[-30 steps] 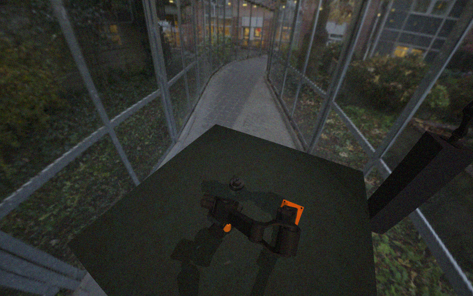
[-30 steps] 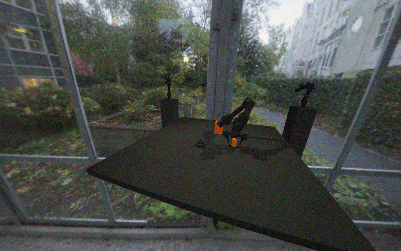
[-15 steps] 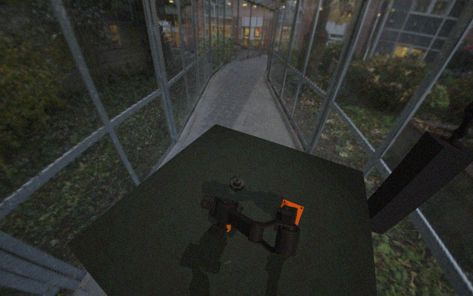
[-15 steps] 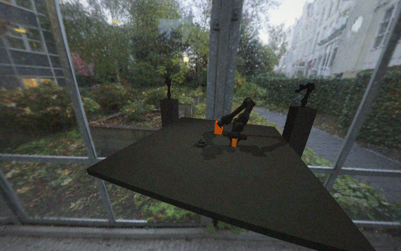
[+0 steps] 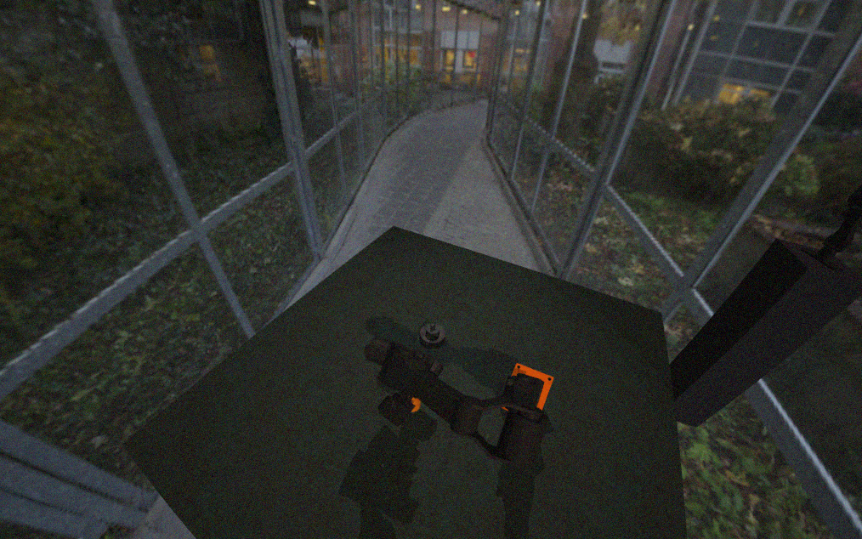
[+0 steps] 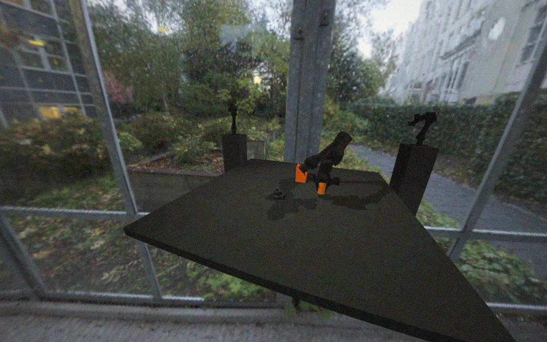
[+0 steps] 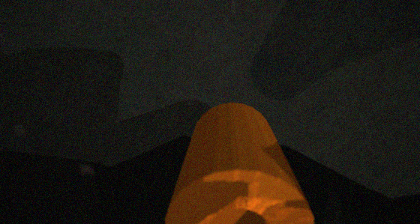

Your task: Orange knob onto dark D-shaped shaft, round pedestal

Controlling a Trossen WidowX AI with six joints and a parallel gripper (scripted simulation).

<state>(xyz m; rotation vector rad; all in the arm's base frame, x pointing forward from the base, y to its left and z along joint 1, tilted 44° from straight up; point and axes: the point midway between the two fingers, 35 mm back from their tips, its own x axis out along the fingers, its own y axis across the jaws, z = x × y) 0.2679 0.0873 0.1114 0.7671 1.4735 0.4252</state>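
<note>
The orange knob (image 5: 416,404) (image 6: 321,190) (image 7: 235,152) is an upright cylinder, low at the table. My gripper (image 5: 413,405) (image 6: 321,185) (image 7: 232,149) is shut on it, with one dark finger on each side in the wrist view. The knob's top rim and part of its hole show at the wrist view's lower edge; the hole's flat side is not clear there. The round dark pedestal (image 5: 432,343) (image 6: 278,197) stands apart from the knob, with its short shaft (image 5: 432,327) (image 6: 278,191) upright and bare. The shaft's flat side cannot be made out.
The dark table (image 5: 274,428) (image 6: 267,246) carries everything. An orange plate (image 5: 533,369) (image 6: 300,176) is at my arm's base. Dark columns (image 5: 749,341) (image 6: 416,170) (image 6: 234,150) with small dark arms on top stand beyond the table. Shadows of my arm lie across the table.
</note>
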